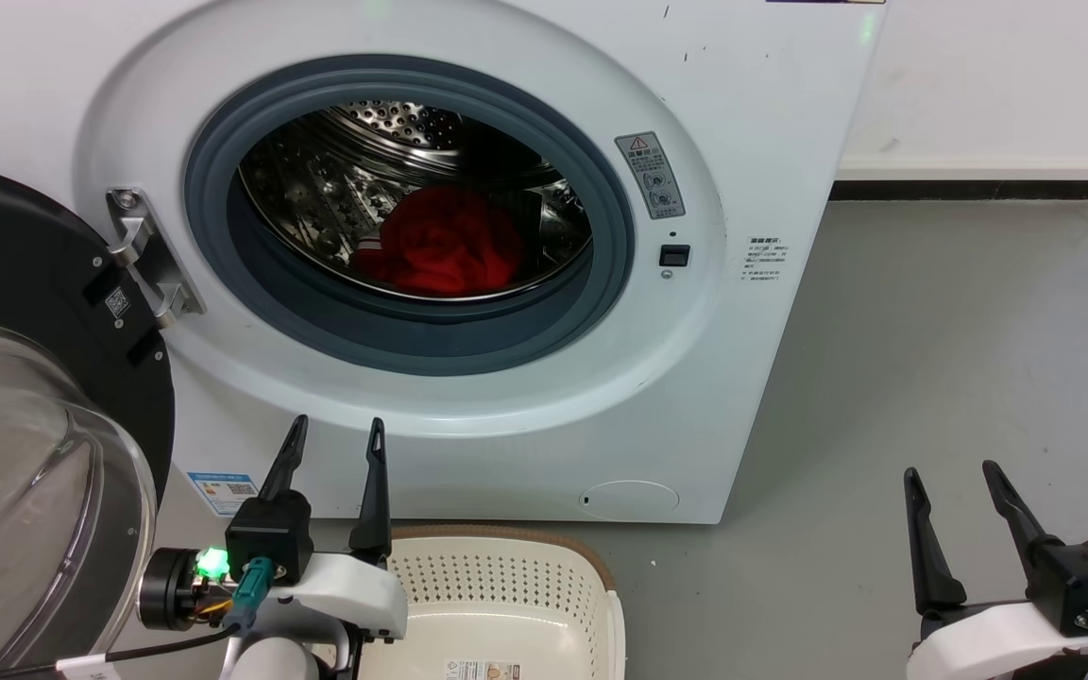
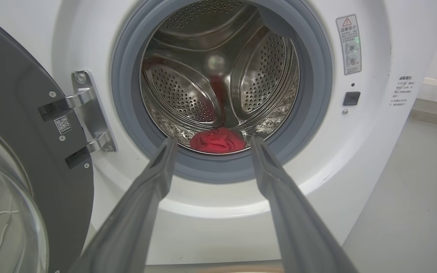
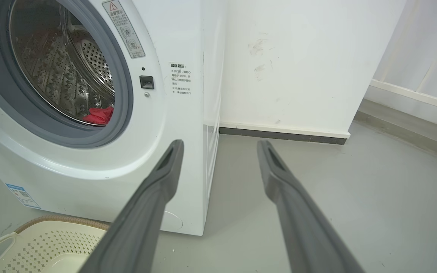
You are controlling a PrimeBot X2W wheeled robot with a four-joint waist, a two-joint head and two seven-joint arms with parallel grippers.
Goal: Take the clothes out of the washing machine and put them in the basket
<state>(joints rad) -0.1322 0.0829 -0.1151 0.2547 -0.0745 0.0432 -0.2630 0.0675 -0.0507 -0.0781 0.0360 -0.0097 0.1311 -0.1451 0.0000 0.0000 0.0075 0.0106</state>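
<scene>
The left gripper (image 1: 337, 425) is hovering before the washer (image 1: 761, 142), fingers apart; the right gripper (image 1: 950, 469) is hanging spread too, off aside. The clothes (image 1: 445, 241) are lying low in the drum (image 1: 393, 127), with the basket (image 1: 506, 576) sitting below. Danger: a low reach risks snagging the ring (image 1: 620, 246).

The washing machine (image 1: 771, 378), white with a grey ring round its porthole, is standing with its black-rimmed glass door (image 1: 25, 283) hanging wide open beside the porthole. The clothes (image 1: 445, 241), a crumpled bright red bundle, are lying at the bottom of its perforated steel drum (image 1: 393, 123). The basket (image 1: 506, 576), cream-white, perforated and brown-rimmed, is sitting upright just in front of the machine's base.
</scene>
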